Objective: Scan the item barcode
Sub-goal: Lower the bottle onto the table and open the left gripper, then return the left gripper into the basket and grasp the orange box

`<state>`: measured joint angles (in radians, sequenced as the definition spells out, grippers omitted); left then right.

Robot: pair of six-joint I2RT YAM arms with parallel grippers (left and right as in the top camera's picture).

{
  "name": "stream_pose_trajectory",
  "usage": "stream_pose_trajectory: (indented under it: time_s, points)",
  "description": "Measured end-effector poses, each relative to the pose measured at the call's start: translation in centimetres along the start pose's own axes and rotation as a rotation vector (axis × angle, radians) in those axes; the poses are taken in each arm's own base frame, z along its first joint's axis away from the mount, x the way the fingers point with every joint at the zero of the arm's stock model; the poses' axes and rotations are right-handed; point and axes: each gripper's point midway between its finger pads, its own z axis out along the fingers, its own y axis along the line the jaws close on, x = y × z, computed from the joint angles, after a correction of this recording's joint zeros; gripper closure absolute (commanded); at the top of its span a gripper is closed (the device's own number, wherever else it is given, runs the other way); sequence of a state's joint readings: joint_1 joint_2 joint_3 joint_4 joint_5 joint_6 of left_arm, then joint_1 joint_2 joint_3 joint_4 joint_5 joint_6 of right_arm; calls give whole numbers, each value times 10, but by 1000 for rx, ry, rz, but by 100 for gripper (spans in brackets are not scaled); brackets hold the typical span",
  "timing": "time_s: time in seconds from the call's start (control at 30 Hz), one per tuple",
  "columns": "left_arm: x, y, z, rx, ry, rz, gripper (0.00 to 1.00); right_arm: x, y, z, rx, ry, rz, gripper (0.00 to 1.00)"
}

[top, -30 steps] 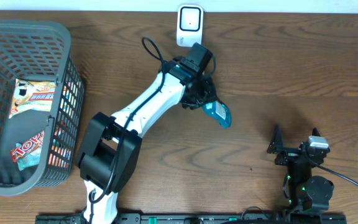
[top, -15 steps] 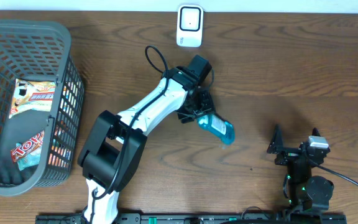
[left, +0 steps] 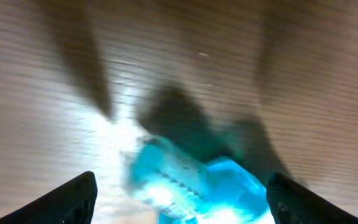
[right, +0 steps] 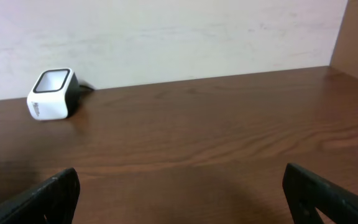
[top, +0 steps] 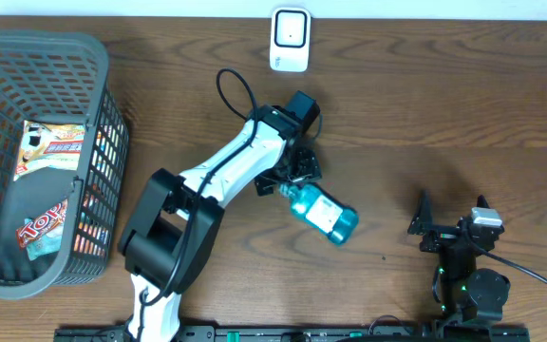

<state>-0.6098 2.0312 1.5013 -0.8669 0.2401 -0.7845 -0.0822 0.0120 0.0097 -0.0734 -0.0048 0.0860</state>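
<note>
Brown wood-grain table (top: 463, 123) runs the width of the overhead view, with a grey mesh basket (top: 103, 114) of snack packets (top: 50, 142) at the left and a small white scanner (top: 291, 38) standing at the far edge. The teal bottle (top: 326, 216) lies on its side on the bare wood near the middle, its long axis slanting from the narrow capped end at upper left to the broad base at lower right. The left gripper (top: 297, 174) sits just beside that capped end, fingers spread wide; in the blurred left wrist view they stand at either edge of the frame with the bottle low between them, apparently unclamped, though contact cannot be ruled out. The scanner lies beyond the gripper, toward the far edge, while the bottle lies on the near side, so bottle and reader sit on opposite sides of the hand. The right gripper (top: 425, 226), also spread and holding nothing, rests well apart at the near right — the left arm is clearly the closer one. By this reading, any regrasp would need the jaws across the bottle's slanted axis.
</note>
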Motion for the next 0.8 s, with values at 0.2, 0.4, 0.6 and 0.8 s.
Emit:
stream_pose_trajectory:
  time_s: [0.2,0.4,0.6,0.8]
  points:
    - [-17,6,-51,-18,-189,28,1,0,0,0,0,0,0,1]
    - [-63,31,-173,-101,-660,97,2,0,0,0,0,0,0,1]
    - [-91,116,-335,-234,-1217,-232,2,0,0,0,0,0,0,1]
    - [-80,261,-403,-399,-1372,-723,2,0,0,0,0,0,0,1]
